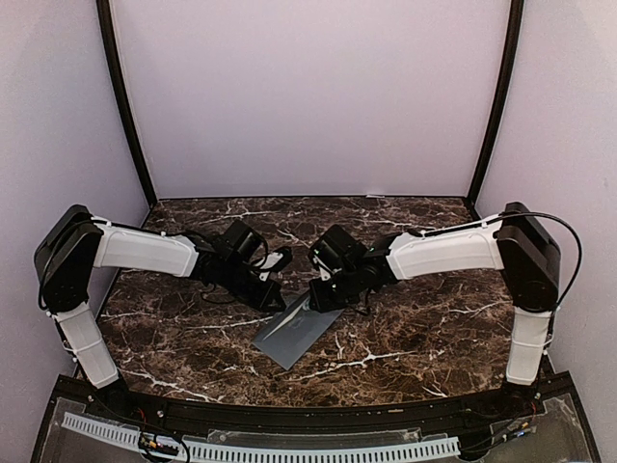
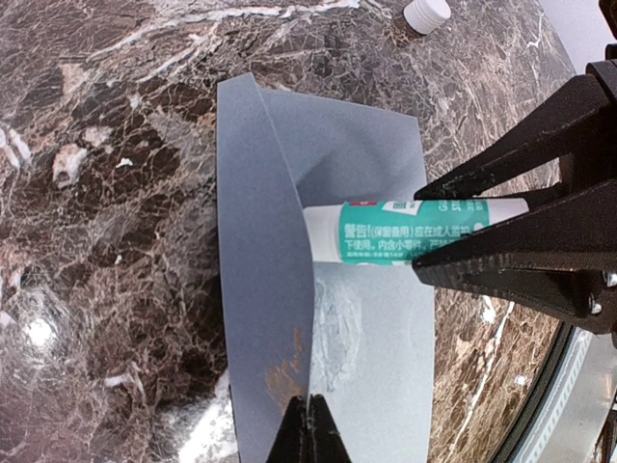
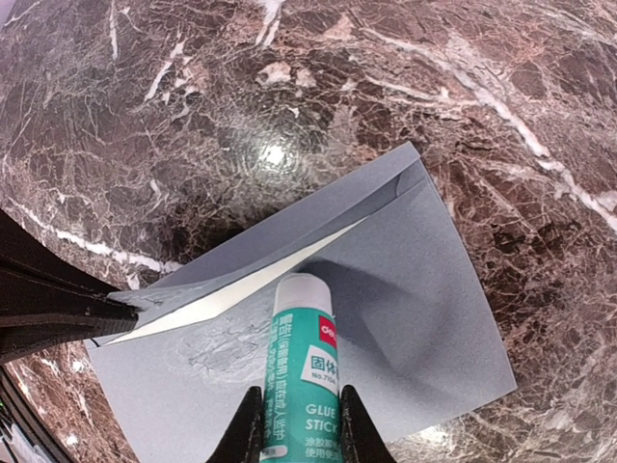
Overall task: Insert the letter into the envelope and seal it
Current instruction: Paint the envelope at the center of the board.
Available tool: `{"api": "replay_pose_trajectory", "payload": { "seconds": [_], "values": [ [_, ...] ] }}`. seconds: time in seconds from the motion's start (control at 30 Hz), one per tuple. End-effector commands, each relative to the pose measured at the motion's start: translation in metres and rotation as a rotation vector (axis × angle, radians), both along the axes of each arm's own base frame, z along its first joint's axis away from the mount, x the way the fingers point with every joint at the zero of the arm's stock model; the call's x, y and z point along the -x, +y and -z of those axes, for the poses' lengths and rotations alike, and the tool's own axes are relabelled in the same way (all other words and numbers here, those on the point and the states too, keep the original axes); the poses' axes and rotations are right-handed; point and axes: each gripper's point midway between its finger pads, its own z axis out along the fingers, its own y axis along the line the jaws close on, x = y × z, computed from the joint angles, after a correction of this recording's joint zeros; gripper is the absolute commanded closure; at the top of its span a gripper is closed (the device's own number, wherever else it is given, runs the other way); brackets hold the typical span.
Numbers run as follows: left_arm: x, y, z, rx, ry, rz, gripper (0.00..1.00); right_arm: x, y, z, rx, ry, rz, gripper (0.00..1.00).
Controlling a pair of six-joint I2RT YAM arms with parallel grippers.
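The grey envelope (image 1: 294,330) lies flat mid-table with its flap (image 2: 260,289) lifted. My left gripper (image 2: 310,410) is shut on the flap's edge, holding it up; in the right wrist view it comes in from the left (image 3: 120,307). My right gripper (image 3: 299,397) is shut on a green-and-white glue stick (image 3: 304,357), whose uncapped tip rests on the envelope body (image 3: 415,289) just below the opening. A shiny glue smear (image 2: 337,328) sits on the body beside the stick. Of the letter, only a thin pale wedge (image 3: 227,297) shows in the envelope's mouth under the flap.
A small white cap (image 2: 427,13) stands on the dark marble table (image 1: 415,328) beyond the envelope. Both arms (image 1: 145,251) (image 1: 448,253) reach inward and meet over the table's middle. Lilac walls close in the back and sides; a rail (image 1: 289,449) runs along the near edge.
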Motion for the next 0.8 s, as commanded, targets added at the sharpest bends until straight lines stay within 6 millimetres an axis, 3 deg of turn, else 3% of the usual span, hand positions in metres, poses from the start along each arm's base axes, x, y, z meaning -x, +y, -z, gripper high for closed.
{"api": "replay_pose_trajectory", "payload": {
  "seconds": [0.0, 0.77],
  "values": [
    [0.001, 0.000, -0.006, 0.009, 0.002, 0.006, 1.00, 0.014, 0.011, 0.008, -0.020, 0.026, -0.037, 1.00],
    [0.001, 0.000, -0.006, 0.007, 0.004, 0.002, 1.00, 0.049, 0.042, 0.010, -0.049, 0.067, -0.130, 1.00]
  ]
}}
